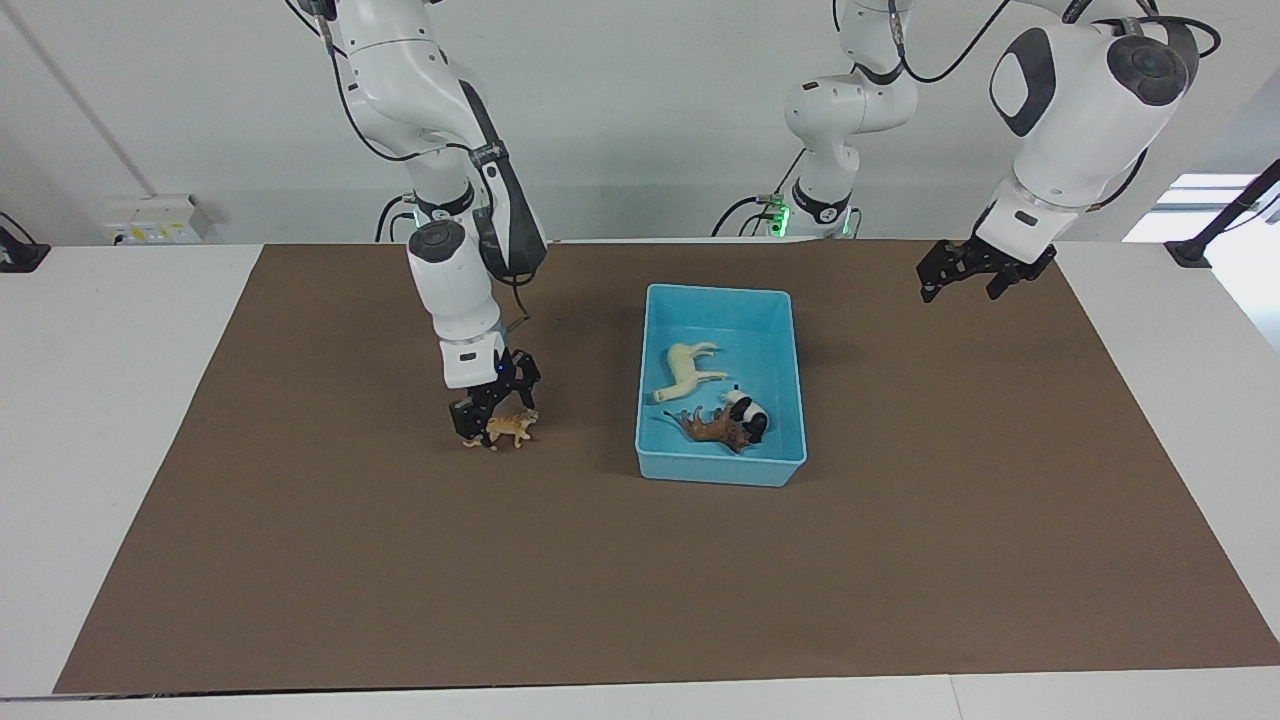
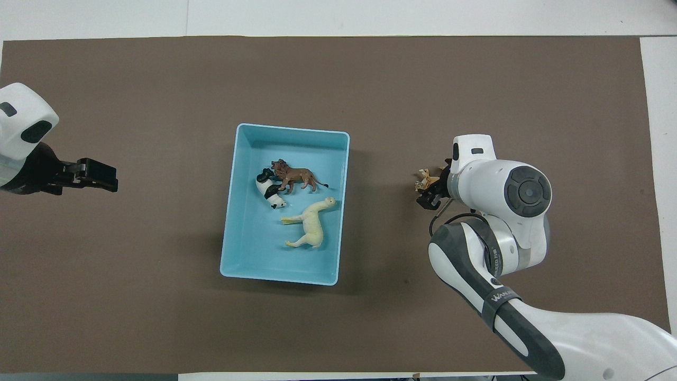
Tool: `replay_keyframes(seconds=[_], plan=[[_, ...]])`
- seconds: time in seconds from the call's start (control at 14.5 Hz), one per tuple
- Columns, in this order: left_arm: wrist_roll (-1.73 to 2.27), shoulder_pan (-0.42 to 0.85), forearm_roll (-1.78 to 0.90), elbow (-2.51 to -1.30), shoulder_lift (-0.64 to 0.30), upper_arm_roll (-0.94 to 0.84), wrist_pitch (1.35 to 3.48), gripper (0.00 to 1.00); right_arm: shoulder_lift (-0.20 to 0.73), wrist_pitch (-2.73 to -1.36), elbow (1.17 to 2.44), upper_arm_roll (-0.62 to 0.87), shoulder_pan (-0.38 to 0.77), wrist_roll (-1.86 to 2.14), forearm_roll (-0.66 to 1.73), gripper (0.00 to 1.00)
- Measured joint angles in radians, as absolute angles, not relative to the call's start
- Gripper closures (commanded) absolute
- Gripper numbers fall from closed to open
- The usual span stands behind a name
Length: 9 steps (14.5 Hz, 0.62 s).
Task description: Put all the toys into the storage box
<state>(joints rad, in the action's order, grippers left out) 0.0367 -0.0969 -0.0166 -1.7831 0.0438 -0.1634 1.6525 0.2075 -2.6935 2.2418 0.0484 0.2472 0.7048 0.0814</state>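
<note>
last toy step: right tool (image 1: 490, 417) down at tiger (image 1: 512, 428) on surface mid-depth, toward right arm's end; finger spread: cannot tell. next: secure pinch, lift, carry over storage box (image 1: 650, 440) mid-surface. left tool (image 1: 975, 272) waits.

The right arm reaches down from its base toward its own end of the table, forearm near vertical, wrist tilted slightly. Its black two-finger right gripper (image 1: 492, 420) (image 2: 429, 189) points down just above the surface, its fingers set to either side of the small orange striped plastic tiger figurine (image 1: 510, 428) (image 2: 424, 180); closure on it cannot be confirmed. The left arm waits, elbow raised and wrist angled downward. Its black two-finger left gripper (image 1: 958, 282) (image 2: 98, 177) hangs well above the surface at the left arm's end, fingers spread apart and holding nothing.
</note>
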Motion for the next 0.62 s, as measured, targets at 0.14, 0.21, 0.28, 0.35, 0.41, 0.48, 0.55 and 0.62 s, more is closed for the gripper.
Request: replay_keyframes(seconds=[0.14,0.21,0.28,0.35,0.41,0.48,0.55,0.62], plan=[[0.037,-0.097,-0.017,-1.783,0.044,-0.163,1.653,0.00,0.208,-2.693,2.254,0.048,0.247,0.774,0.081,0.00],[0.037,-0.097,-0.017,-1.784,0.044,-0.163,1.653,0.00,0.208,-2.693,2.265,0.048,0.247,0.803,0.081,0.00],[0.037,-0.097,-0.017,-1.784,0.044,-0.163,1.653,0.00,0.207,-2.693,2.276,0.048,0.247,0.835,0.081,0.00],[0.037,-0.097,-0.017,-1.784,0.044,-0.163,1.653,0.00,0.207,-2.694,2.284,0.048,0.247,0.859,0.081,0.00],[0.037,-0.097,-0.017,-1.784,0.044,-0.163,1.653,0.00,0.207,-2.694,2.291,0.048,0.247,0.878,0.081,0.00],[0.037,-0.097,-0.017,-1.784,0.044,-0.163,1.653,0.00,0.207,-2.694,2.296,0.048,0.247,0.893,0.081,0.07],[0.037,-0.097,-0.017,-1.784,0.044,-0.163,1.653,0.00,0.206,-2.696,2.299,0.047,0.245,0.905,0.081,0.22],[0.037,-0.097,-0.017,-1.784,0.044,-0.163,1.653,0.00,0.204,-2.703,2.300,0.045,0.244,0.913,0.081,0.49]])
